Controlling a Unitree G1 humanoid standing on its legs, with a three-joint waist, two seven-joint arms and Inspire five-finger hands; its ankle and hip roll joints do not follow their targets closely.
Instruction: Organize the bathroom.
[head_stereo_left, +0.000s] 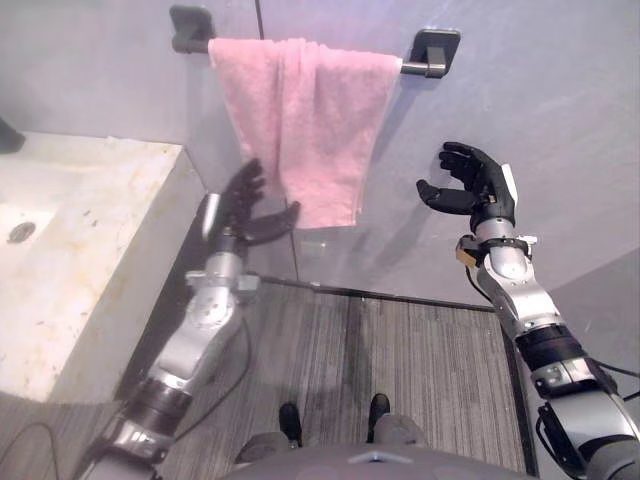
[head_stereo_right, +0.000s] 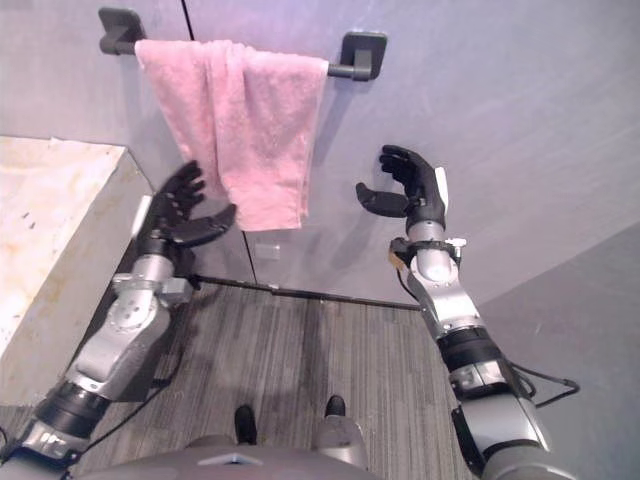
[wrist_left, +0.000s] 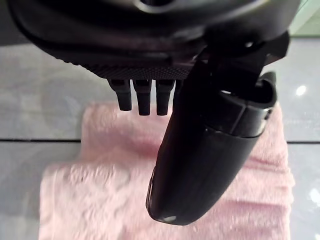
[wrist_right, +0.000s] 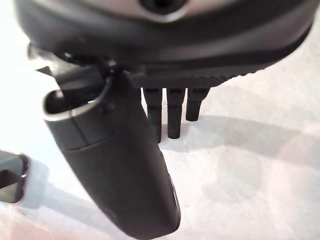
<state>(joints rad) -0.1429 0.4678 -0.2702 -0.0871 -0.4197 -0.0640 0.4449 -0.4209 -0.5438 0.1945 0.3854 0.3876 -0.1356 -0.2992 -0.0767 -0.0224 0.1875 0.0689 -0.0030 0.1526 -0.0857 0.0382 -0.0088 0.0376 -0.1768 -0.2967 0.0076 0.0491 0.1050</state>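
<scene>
Towel (head_stereo_left: 305, 120) is the pink thing you are tidying, and it hangs over the dark rail (head_stereo_left: 420, 66) on the grey wall, bunched toward the left end. Start at the left: the pale desk (head_stereo_left: 80, 250) with its sink sits beside your left arm, so a wide swing could bump it. Your left hand (head_stereo_left: 243, 205) is spread open, holding nothing, right by the towel's lower left edge. If you grab only that edge and tug, the towel could slide off the rail and drop to the floor. Your right hand (head_stereo_left: 478, 185) is open too, near the wall, apart from the towel.
</scene>
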